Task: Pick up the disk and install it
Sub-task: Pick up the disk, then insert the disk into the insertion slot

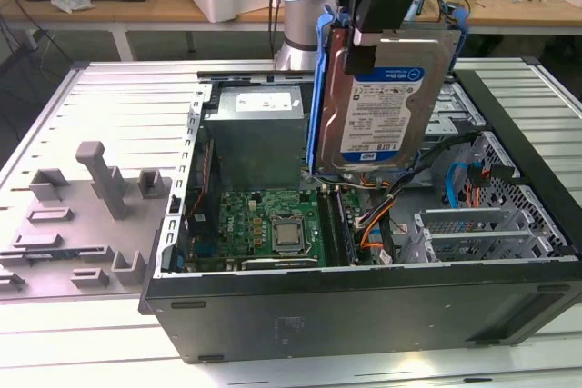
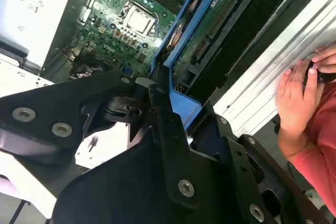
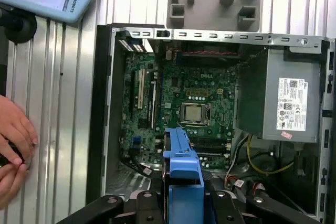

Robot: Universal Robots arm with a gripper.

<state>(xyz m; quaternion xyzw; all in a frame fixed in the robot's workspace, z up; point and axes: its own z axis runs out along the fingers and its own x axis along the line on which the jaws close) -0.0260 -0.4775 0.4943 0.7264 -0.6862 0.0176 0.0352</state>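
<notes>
The disk (image 1: 386, 102) is a silver drive with a white-and-blue label and a blue frame. It hangs upright on edge above the open computer case (image 1: 364, 293), over the right side of the motherboard (image 1: 264, 220). My gripper (image 1: 364, 38) is shut on its top edge. In the second wrist view the disk (image 2: 205, 30) shows its circuit-board side, reaching away from my gripper (image 2: 157, 98) toward the case. In the first wrist view the disk's blue frame (image 3: 184, 177) sticks out from my gripper (image 3: 184, 205), edge-on above the motherboard (image 3: 184, 98).
A grey box with a white sticker (image 3: 278, 98) sits inside the case beside the motherboard. Metal bays (image 1: 491, 224) fill the case's end at the exterior view's right. A grey fixture (image 1: 82, 215) lies on the table. A person's hands (image 2: 299, 98) rest on the table beside the case.
</notes>
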